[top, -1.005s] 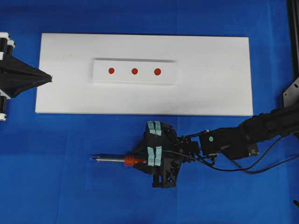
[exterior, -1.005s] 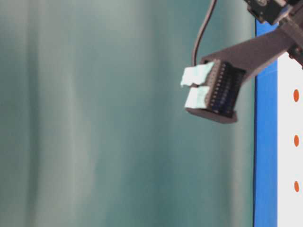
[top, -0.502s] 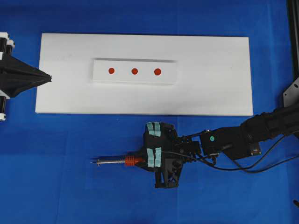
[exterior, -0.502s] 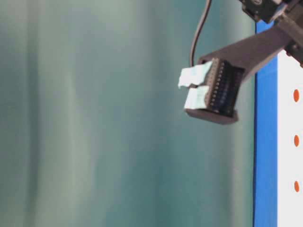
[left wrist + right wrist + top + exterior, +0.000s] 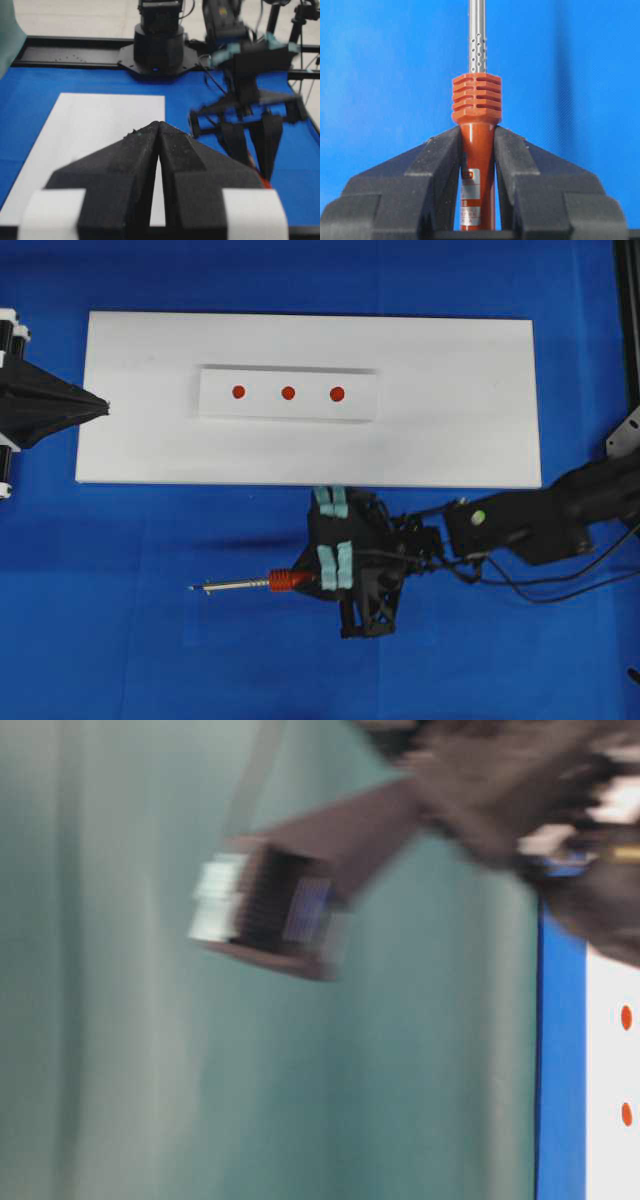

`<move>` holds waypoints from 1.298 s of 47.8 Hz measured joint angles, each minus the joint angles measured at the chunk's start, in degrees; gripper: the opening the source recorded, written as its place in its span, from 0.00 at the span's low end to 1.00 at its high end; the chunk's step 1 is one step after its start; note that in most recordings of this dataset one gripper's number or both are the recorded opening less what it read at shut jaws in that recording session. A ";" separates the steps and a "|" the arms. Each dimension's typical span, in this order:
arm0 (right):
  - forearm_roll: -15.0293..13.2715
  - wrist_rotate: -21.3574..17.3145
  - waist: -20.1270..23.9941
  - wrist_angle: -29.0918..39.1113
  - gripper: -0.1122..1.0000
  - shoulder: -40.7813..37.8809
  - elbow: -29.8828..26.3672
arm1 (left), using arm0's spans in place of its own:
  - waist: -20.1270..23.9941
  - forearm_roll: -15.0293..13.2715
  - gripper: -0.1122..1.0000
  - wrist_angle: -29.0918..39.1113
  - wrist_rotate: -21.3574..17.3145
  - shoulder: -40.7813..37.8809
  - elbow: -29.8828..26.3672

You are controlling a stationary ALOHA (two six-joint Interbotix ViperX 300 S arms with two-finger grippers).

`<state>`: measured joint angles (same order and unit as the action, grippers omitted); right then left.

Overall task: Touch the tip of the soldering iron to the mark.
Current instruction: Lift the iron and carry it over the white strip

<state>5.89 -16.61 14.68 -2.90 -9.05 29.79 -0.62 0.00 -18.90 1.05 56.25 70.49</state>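
At the left edge of the white board [image 5: 470, 455] your left gripper [image 5: 100, 406] sits with its jaws pressed together on nothing, tips just over the board's left edge; leave it parked there. Moving right, the white block [image 5: 288, 393] lies toward the board's far side, and the mark [image 5: 288, 393] is the middle of its three red dots. Off the board's near edge, over the blue mat [image 5: 120, 640], the soldering iron [image 5: 262, 584] is clamped by its orange handle in your right gripper [image 5: 335, 538], shaft pointing left, the tip [image 5: 193, 588] well apart from the mark.

The risks, as I judge them: the iron lies level and points away from the block, so you must swing and tilt it; a hurried turn could let the slim handle pivot between the jaws. The black cord [image 5: 540, 592] trailing right may drag the aim off. The neighbouring dots are close, so a slight drift lands on the wrong one.
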 measured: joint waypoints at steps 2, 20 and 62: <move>-0.53 0.44 -0.44 1.41 0.16 1.58 -0.35 | 0.00 0.00 0.10 0.00 0.00 0.18 0.00; -4.83 0.79 -0.97 12.74 0.16 6.86 -4.66 | 0.00 0.00 0.10 0.00 0.00 0.53 0.00; -16.08 2.02 -12.57 21.18 0.16 10.63 -4.75 | 0.00 0.00 0.10 0.00 0.00 0.53 0.09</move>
<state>-10.20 -14.59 2.11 18.28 1.58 25.05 -0.62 0.00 -18.90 1.05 56.78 70.58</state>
